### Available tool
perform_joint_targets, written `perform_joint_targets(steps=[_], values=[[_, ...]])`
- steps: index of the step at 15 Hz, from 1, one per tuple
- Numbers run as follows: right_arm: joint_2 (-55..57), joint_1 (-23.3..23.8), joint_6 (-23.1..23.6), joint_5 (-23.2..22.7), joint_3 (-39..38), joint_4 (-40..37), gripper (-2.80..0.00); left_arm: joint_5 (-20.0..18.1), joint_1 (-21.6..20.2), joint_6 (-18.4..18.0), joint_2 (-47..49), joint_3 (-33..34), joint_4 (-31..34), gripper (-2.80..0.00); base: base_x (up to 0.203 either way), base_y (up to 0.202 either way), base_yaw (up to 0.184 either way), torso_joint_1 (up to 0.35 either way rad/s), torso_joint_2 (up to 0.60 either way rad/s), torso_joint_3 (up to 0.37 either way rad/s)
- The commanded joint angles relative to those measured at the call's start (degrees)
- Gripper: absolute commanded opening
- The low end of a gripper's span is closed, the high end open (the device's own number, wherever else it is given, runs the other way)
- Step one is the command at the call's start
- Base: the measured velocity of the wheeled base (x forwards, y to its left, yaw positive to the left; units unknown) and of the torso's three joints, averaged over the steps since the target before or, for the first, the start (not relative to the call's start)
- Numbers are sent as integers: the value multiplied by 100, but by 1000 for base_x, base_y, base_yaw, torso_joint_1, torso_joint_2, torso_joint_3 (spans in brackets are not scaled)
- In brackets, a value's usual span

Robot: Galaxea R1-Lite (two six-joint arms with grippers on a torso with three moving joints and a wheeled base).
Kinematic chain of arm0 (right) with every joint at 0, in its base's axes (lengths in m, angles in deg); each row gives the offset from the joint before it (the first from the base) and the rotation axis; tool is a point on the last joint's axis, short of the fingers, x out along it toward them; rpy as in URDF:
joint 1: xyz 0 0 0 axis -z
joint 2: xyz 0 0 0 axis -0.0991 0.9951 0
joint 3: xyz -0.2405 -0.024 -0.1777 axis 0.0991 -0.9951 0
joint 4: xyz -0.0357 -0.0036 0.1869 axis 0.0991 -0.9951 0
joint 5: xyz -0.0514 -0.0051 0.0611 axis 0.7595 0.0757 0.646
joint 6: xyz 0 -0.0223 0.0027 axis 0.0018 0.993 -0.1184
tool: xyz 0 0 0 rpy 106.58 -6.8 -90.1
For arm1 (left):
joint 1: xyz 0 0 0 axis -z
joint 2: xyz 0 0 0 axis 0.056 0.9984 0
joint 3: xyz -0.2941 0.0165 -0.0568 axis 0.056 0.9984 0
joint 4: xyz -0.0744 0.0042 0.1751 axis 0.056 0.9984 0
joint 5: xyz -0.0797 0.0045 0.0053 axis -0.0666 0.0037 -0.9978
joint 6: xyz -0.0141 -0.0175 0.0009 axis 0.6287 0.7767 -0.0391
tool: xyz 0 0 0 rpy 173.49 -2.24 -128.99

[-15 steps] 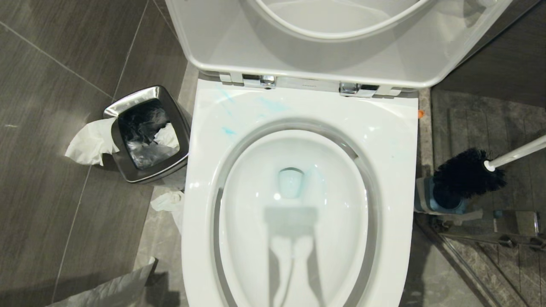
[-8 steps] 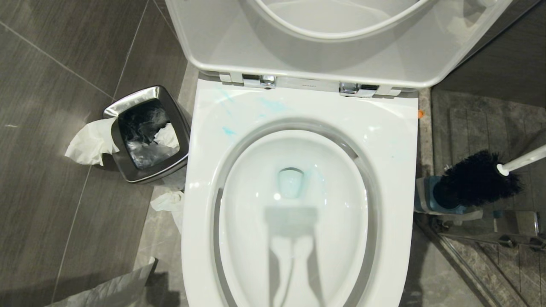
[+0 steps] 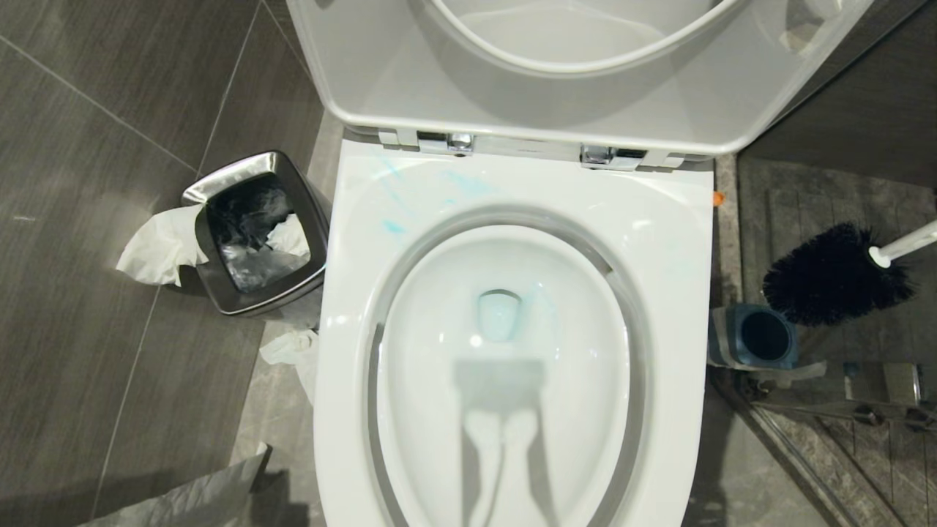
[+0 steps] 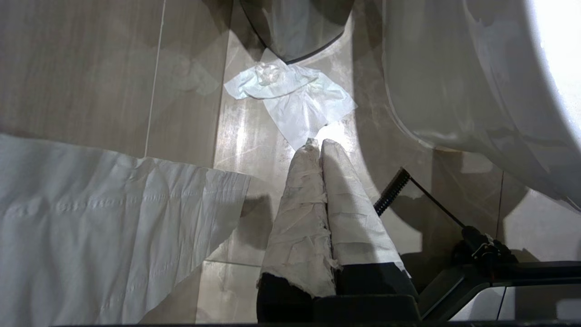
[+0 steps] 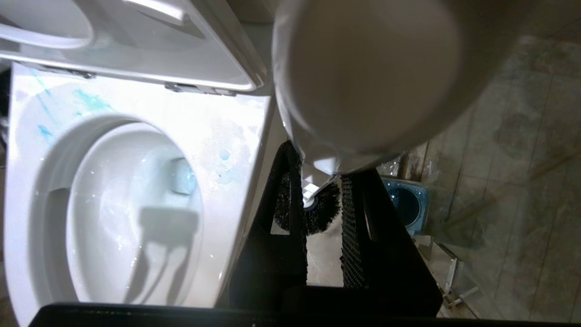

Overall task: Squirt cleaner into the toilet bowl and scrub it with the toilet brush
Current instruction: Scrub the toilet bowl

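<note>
The toilet bowl fills the middle of the head view, seat and lid up, with blue smears on its back left rim. The toilet brush hangs in the air to the bowl's right, its black bristle head just above and clear of the blue holder. Its white handle runs off the right edge. In the right wrist view my right gripper is shut on the handle, the bristle head showing beyond the fingers. My left gripper is parked shut beside the toilet, pointing at the floor. The cleaner is out of view.
A square steel bin stands left of the toilet with tissue draped over its side and more tissue on the floor. A large paper sheet lies near the left gripper. A metal rail runs along the floor at the right.
The brush head has lifted out of the blue holder and moved up and to the right, leaving the holder's opening visible. The left gripper has not moved.
</note>
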Motion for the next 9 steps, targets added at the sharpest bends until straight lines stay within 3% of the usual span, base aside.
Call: perform_joint_targets(steps=[1, 7, 9], values=[[-15, 0, -4, -29, 143, -288, -280, 0, 6, 13, 0, 0, -1, -280, 0, 0, 0, -1, 5, 154], [-227, 0, -7, -81, 302, -769, -280, 0, -3, 13, 4, 0, -5, -280, 0, 0, 0, 1, 3, 192], [-363, 0, 11, -369, 310, -1035, -280, 0, 1, 13, 6, 0, -4, -280, 0, 0, 0, 2, 7, 205]])
